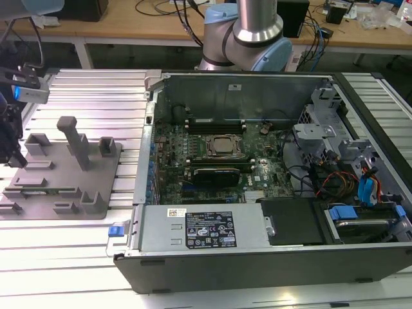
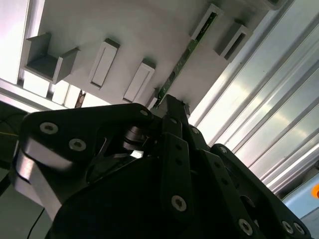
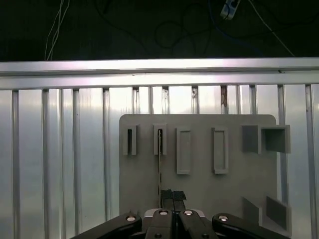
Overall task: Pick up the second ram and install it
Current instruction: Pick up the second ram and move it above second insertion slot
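Far on the exterior view's left, the gripper [image 1: 14, 154] hangs above the near end of the grey fixture plate [image 1: 61, 177], nothing lifted yet. In the first wrist view its fingertips [image 3: 167, 194] sit drawn together with nothing between them. The second ram [image 3: 160, 167] lies edge-up in its slot on that plate, a thin green strip running away from the tool. Further right, the open computer case [image 1: 212, 232] and its motherboard [image 1: 193, 145] wait. Pick and install both look undone.
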You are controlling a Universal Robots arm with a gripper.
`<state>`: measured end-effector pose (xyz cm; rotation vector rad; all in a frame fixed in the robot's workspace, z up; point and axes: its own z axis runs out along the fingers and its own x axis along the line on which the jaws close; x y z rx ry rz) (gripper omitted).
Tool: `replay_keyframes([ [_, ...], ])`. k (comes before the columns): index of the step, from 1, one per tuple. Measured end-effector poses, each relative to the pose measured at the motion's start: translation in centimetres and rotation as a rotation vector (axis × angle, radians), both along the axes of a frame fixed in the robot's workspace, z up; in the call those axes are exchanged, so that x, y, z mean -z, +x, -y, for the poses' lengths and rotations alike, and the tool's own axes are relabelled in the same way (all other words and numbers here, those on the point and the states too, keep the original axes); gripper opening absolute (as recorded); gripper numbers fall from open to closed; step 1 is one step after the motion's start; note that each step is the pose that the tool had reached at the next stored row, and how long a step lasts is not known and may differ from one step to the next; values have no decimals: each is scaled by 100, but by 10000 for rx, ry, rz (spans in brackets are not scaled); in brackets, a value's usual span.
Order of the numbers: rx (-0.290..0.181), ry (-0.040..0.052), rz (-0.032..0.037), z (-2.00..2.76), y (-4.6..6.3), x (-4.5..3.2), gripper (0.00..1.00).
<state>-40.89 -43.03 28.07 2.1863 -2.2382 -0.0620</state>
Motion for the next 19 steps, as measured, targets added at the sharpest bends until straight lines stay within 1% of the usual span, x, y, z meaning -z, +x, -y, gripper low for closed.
replay_keyframes([
  [3,0,-1,-1,0,0,35,8],
  [6,0,0,0,0,0,158,8],
  [10,2,0,0,3,-1,232,8],
  [12,0,-1,-1,19,0,264,8],
  [14,1,2,2,37,0,317,8],
  [19,0,1,2,45,0,357,8],
])
